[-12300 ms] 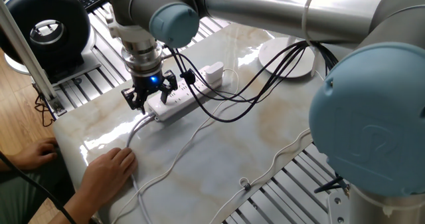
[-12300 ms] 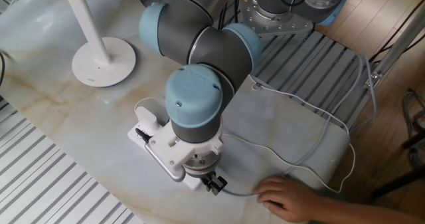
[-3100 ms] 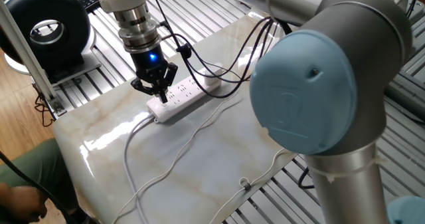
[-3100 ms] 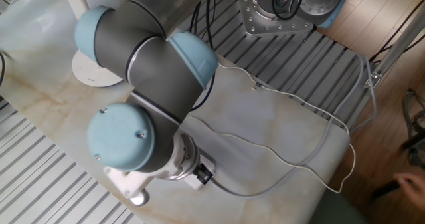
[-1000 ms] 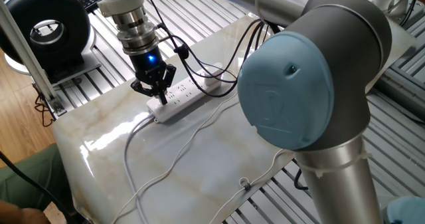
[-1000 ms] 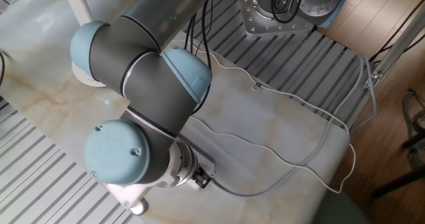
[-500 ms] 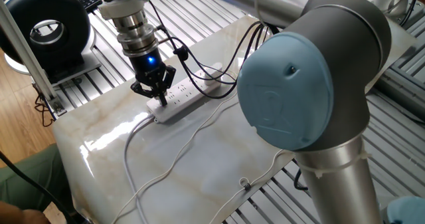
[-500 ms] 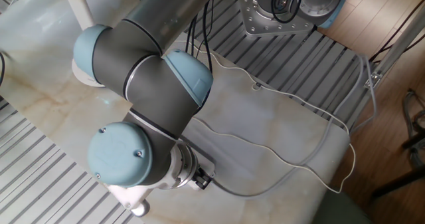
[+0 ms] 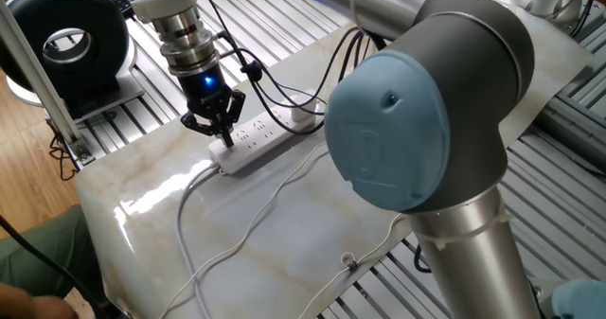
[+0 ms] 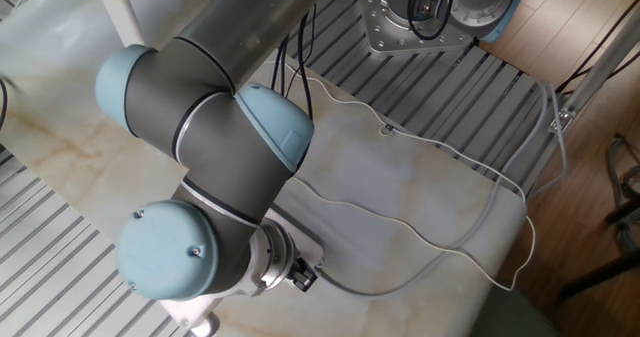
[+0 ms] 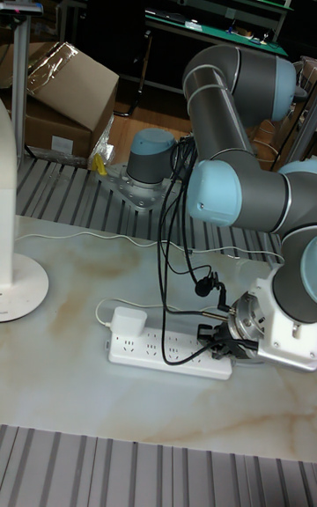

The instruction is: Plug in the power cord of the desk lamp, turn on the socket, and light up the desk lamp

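The socket [image 9: 258, 143] is a long white strip lying on the marble table; it also shows in the tall fixed view [image 11: 163, 351]. My gripper [image 9: 221, 135] points down at a slant with its jaws shut and its tips on the strip's near end. The tall fixed view shows the gripper [image 11: 215, 349] at the strip's right end. The boxy white plug [image 11: 130, 322] of the power cord [image 11: 79, 238] sits in the strip's other end. The desk lamp [image 11: 18, 289] stands at the far left; its head is out of view. The arm hides most of the strip in the other fixed view.
A black round fan [image 9: 64, 37] stands on the slatted frame beyond the table's corner. The strip's thicker cable [image 9: 185, 205] and the thin cord trail over the table's edge. Black robot cables [image 9: 284, 92] hang over the strip. Someone's green trouser leg is at the left edge.
The gripper has shifted slightly toward the strip's near end and the arm's elbow has swung with it. The person's hand that rested on the table 12 seconds ago is gone.
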You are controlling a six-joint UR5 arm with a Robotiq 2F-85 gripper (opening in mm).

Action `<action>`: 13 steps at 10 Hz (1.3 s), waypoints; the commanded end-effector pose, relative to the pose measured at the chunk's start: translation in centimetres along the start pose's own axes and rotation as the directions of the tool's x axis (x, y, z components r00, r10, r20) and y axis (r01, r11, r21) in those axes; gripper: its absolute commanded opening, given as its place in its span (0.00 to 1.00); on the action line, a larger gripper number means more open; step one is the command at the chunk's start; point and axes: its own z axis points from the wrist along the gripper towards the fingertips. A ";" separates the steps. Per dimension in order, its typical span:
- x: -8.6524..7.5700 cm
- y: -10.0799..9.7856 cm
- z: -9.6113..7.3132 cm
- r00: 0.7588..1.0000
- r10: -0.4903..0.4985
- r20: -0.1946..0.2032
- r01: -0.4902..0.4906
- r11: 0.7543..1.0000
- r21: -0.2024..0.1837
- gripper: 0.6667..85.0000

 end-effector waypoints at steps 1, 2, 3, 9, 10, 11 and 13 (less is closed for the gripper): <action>0.2 0.4 -0.4 1.000 0.003 -0.006 -0.003 1.000 -0.013 0.00; 0.5 0.1 -0.4 1.000 0.000 -0.010 0.000 1.000 -0.008 0.00; 0.7 -0.2 -0.4 1.000 -0.004 -0.011 0.004 1.000 -0.006 0.00; 0.6 -0.7 0.3 1.000 -0.010 -0.001 0.010 1.000 -0.005 0.00; 0.6 -0.7 0.4 1.000 -0.009 -0.001 0.009 1.000 -0.005 0.00; 0.5 -0.6 0.6 1.000 -0.009 0.001 0.009 1.000 -0.005 0.00; 0.1 -0.4 2.1 1.000 -0.010 0.021 0.010 1.000 -0.007 0.00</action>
